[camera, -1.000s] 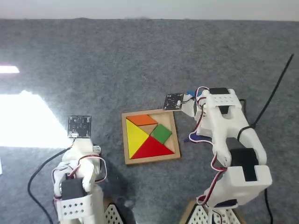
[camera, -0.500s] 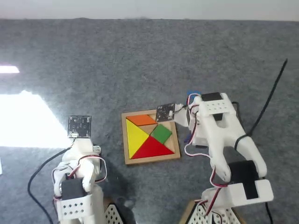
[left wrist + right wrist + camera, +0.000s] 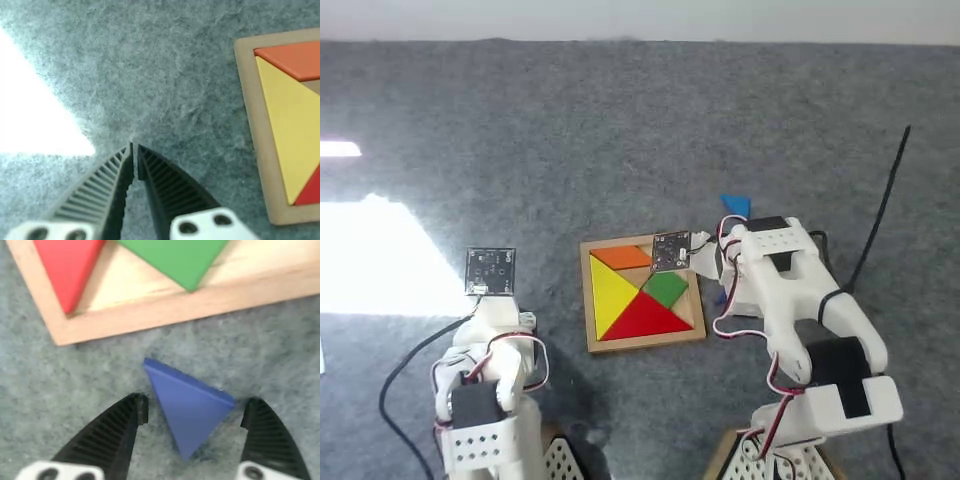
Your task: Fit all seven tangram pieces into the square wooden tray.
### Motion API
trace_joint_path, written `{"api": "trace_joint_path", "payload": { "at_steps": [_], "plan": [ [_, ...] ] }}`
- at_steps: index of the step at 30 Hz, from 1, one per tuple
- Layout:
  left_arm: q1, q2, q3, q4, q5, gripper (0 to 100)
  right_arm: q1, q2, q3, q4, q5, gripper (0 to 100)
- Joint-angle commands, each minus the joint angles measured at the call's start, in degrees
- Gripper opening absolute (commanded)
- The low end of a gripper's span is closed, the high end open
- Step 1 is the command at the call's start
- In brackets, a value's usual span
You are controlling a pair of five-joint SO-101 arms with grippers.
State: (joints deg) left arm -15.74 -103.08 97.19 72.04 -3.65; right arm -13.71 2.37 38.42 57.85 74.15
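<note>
In the high view, the square wooden tray (image 3: 642,343) sits at the centre of the grey felt worktop (image 3: 570,130). It holds an orange flat piece (image 3: 623,257) along its upper edge, a large yellow triangle (image 3: 610,295) at left, a large red triangle (image 3: 648,318) at the bottom and a green square (image 3: 667,288) at right. Bare wood shows around the green square, so we judge the tray only partly filled. The right arm (image 3: 775,270) bends over the tray's right rim. A small light-blue piece (image 3: 735,205) lies on the worktop above that arm, apart from the tray. The left arm (image 3: 485,370) is at lower left, well away from the tray.

In the left wrist view, the left tool (image 3: 134,150) has its jaws together with nothing between them, low over bare felt, with the tray's corner off to one side.

In the right wrist view, the right tool (image 3: 195,411) has its jaws apart, one on each side of a dark blue wooden triangle (image 3: 190,402). That triangle lies flat on the felt just beside the tray's outer rim.

We see a few risks from here. The jaws would meet slanted edges rather than parallel ones, so a squeeze could turn the triangle or squirt it out. A low jaw could drag on the felt. The rim is close, and nudging it could shift the tray and unsettle the seated pieces.
</note>
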Motion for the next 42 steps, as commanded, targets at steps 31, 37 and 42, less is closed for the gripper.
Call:
{"api": "trace_joint_path", "payload": {
  "at_steps": [31,37,42],
  "plan": [
    [-0.53,-1.05,-0.75,0.18,0.09,1,-4.26,-9.10,-4.48,10.33,5.19,24.3],
    [-0.53,-1.05,-0.75,0.18,0.09,1,-5.85,-9.01,-2.11,6.37,11.87,24.3],
    [-0.44,-1.05,-0.75,0.18,0.09,1,-7.96,-7.16,0.62,-1.01,11.96,24.5]
  ]
}}
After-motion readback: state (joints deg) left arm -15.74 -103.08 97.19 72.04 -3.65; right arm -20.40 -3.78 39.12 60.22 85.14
